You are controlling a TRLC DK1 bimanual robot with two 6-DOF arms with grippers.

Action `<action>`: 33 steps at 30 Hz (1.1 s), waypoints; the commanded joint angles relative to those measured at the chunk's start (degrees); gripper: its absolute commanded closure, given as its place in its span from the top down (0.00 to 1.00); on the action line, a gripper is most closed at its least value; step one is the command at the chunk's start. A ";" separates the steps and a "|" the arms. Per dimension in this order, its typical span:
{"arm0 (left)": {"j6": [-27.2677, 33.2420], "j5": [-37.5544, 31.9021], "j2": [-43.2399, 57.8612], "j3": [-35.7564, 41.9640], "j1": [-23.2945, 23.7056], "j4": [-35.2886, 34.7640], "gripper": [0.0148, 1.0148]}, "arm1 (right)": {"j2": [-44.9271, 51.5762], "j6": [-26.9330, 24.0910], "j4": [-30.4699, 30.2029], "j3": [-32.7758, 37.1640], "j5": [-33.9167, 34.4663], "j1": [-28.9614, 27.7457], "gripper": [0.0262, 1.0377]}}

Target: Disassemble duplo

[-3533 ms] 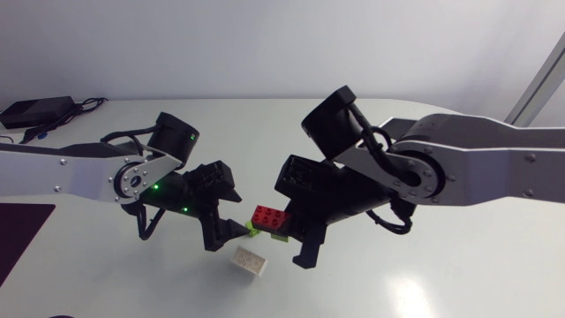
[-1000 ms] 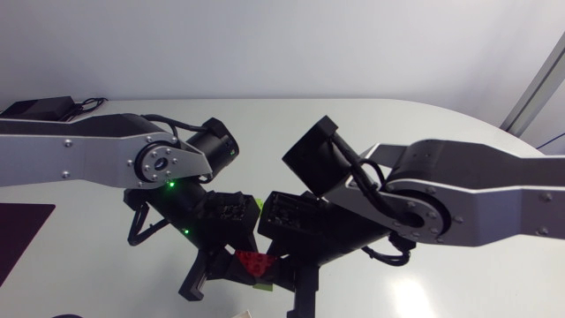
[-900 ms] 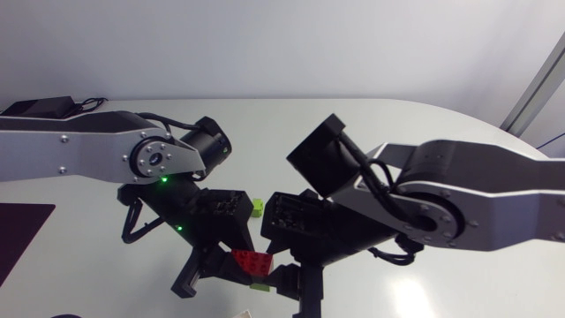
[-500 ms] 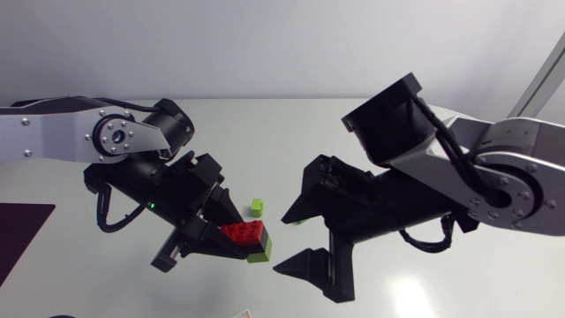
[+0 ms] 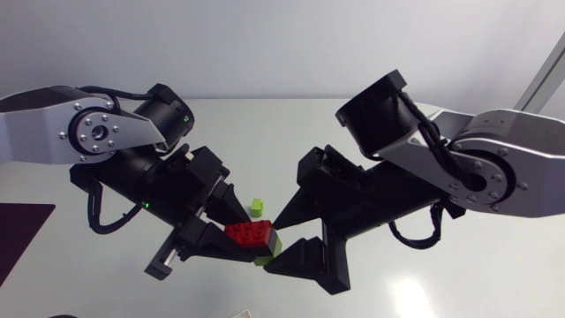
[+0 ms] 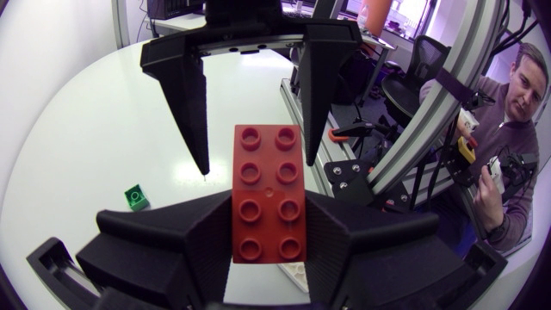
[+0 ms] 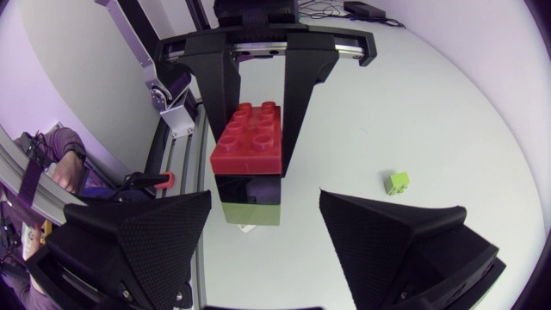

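High over the near part of the counter (image 5: 494,283), held off its white top, is a stack of bricks: a red brick (image 5: 247,232) on top, a black brick (image 7: 248,189) under it and a green brick (image 5: 263,256) lowest. The left jaws are clamped on the red brick from both sides. The right jaws stand wide apart, one finger on each side of the stack's free end, not touching it. Farther back, behind the stack, a small green block (image 5: 256,208) lies alone on the counter.

Bright, even light — glare on the table (image 5: 399,288), fisheye-warped edges.
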 commanded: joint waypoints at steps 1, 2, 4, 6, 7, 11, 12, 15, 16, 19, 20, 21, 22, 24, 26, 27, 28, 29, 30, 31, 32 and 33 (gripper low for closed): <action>-1.05 1.25 -0.04 1.24 0.85 0.59 0.26 | 1.42 1.21 -0.80 1.20 -1.15 0.21 0.70; -1.05 1.43 -0.04 1.16 1.03 0.77 0.26 | 1.68 1.21 -0.71 1.20 -1.59 0.12 0.66; -1.32 1.60 -0.13 1.42 1.21 1.12 0.26 | 2.38 1.21 -0.45 1.11 -1.76 0.12 0.61; -1.58 1.69 -0.04 1.95 1.38 1.21 0.26 | 2.56 1.12 -0.01 0.67 -1.76 0.03 0.61; -1.67 1.78 -0.04 2.21 1.38 1.21 0.26 | 2.65 1.12 0.34 0.50 -1.76 0.03 0.61; -1.67 1.78 0.23 2.74 1.12 1.21 0.26 | 2.56 0.86 0.70 0.15 -1.85 0.21 0.37; -1.67 1.78 0.31 2.74 1.12 1.21 0.26 | 2.38 0.68 0.70 0.15 -2.29 0.21 0.25; -1.67 1.87 0.58 2.65 1.03 1.21 0.26 | 2.21 0.24 0.52 -0.03 -2.91 0.21 0.20; -1.67 1.87 0.66 2.65 1.12 1.21 0.26 | 2.21 0.06 0.52 -0.12 -3.08 0.21 0.19; -1.58 1.96 0.75 2.30 1.12 1.21 0.26 | 2.30 -0.11 0.43 -0.21 -3.52 0.21 0.16; -1.58 1.96 0.75 2.21 1.12 1.21 0.26 | 2.30 -0.20 0.52 -0.21 -3.52 0.21 0.15; -1.58 1.96 0.84 2.30 1.21 1.21 0.26 | 2.30 -0.29 0.61 -0.21 -3.43 0.30 0.15; -1.58 1.96 0.93 2.30 1.21 1.21 0.26 | 2.30 -0.55 0.70 -0.38 -3.26 0.30 0.15; -1.58 2.04 0.84 2.30 1.12 1.12 0.26 | 2.38 -1.25 0.78 -0.82 -3.08 0.47 0.14; -1.67 2.04 0.84 2.39 1.12 1.03 0.26 | 2.30 -2.22 0.78 -1.61 -2.73 0.91 0.14; -1.85 2.04 0.84 2.65 1.12 0.94 0.26 | 2.30 -2.66 0.78 -2.14 -2.56 1.09 0.14; -2.28 2.22 0.84 3.09 1.29 0.77 0.26 | 2.30 -3.36 0.78 -2.67 -2.20 1.18 0.14; -2.28 2.92 0.84 3.79 1.47 0.15 0.26 | 2.38 -3.89 0.78 -3.19 -1.15 1.26 0.14; -2.02 3.45 0.93 4.67 1.82 -0.90 0.26 | 2.47 -4.42 0.78 -3.63 -0.53 1.62 0.14; -1.58 3.89 1.10 5.64 1.91 -2.31 0.26 | 2.56 -4.68 0.78 -4.07 -0.18 1.70 0.14; -1.14 4.50 1.37 6.52 2.26 -3.45 0.26 | 2.65 -4.86 0.78 -4.34 0.08 1.70 0.14; -0.61 5.73 1.81 7.57 2.52 -5.03 0.26 | 2.65 -5.03 0.78 -4.60 0.34 1.88 0.14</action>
